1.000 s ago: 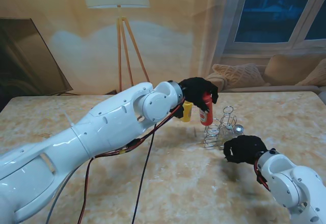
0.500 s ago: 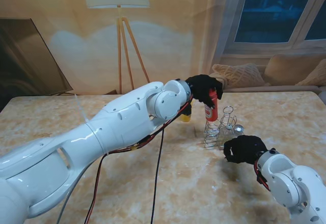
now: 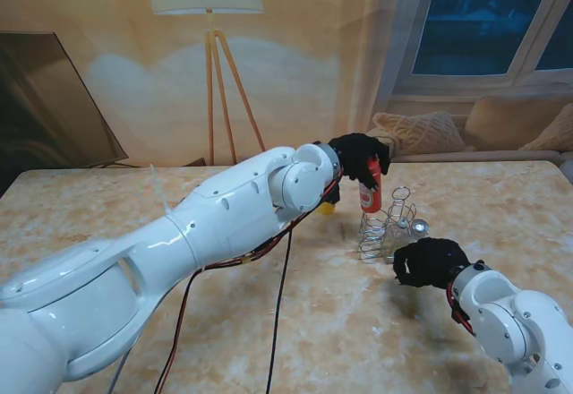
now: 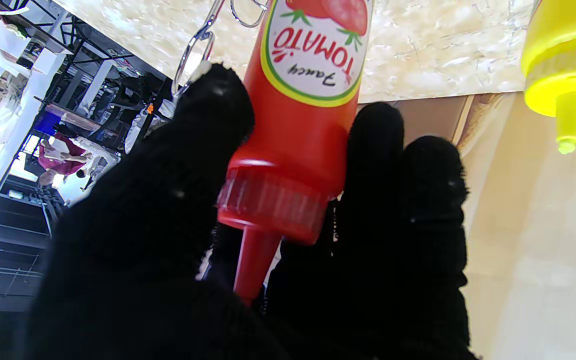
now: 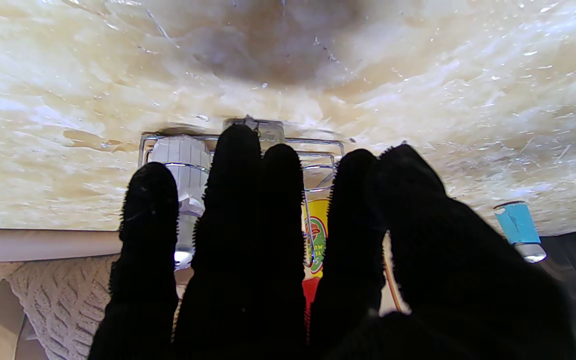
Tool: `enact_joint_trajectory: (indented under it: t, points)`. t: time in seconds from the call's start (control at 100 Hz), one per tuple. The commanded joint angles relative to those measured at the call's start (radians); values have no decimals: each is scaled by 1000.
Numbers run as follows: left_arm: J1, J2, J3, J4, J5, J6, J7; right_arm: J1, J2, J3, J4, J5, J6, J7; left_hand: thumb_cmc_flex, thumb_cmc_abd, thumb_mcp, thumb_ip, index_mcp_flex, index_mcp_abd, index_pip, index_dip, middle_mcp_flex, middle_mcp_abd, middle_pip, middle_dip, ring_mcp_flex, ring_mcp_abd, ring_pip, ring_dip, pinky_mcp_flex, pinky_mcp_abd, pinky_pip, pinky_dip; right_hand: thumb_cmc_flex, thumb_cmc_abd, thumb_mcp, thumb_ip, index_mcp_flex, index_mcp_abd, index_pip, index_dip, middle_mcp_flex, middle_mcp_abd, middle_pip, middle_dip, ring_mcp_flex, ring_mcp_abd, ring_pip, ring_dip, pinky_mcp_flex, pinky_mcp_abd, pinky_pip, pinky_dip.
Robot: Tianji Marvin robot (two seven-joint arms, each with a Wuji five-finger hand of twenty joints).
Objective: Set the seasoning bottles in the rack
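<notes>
- Left robot hand, black-gloved, clamped round the cap end of the red plastic tomato-ketchup squeeze bottle; thumb and fingers on opposite sides of the neck in the left wrist view.
- Bottle hanging nozzle-up, long axis roughly vertical, base just over the far-left part of the silver wire rack; whether the base is already inside a ring can't be told.
- Rack directly beneath the left robot hand, so next move judged a straight drop along the bottle axis.
- Two clear bottles, one silver-capped, seated in the rack.
- Right robot hand at the rack's near side, fingers extended, holding nothing; contact with the wire unclear.
- Yellow plastic squeeze bottle on the marble bench, just left of the rack.
- Left robot hand nearer to it.
</notes>
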Motion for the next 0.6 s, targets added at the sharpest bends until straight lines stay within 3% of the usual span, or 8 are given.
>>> enact_joint_trajectory:
  t: [0.0,0.59]
  points:
    - [-5,-20,2,11,-9,4,-10,-6,-2,-4,3,0,-5,14,167,125,84,46,30,26,167,41,86,-36,172,74,-5,-95,35,23,-21,-135,-24,20,31,14,-2,33,16,-19,22,-1,19,-17,-7,26,22,-12,3,16,0,-2,3,16]
    - [-3,-71,23,91,-28,-19,-13,-4,-2,-5,4,1,-6,19,172,127,75,51,24,26,165,36,74,-38,173,69,-16,-94,31,23,-31,-138,-32,18,32,12,-1,33,16,-21,22,-1,21,-17,-7,27,23,-13,3,16,1,-2,2,16]
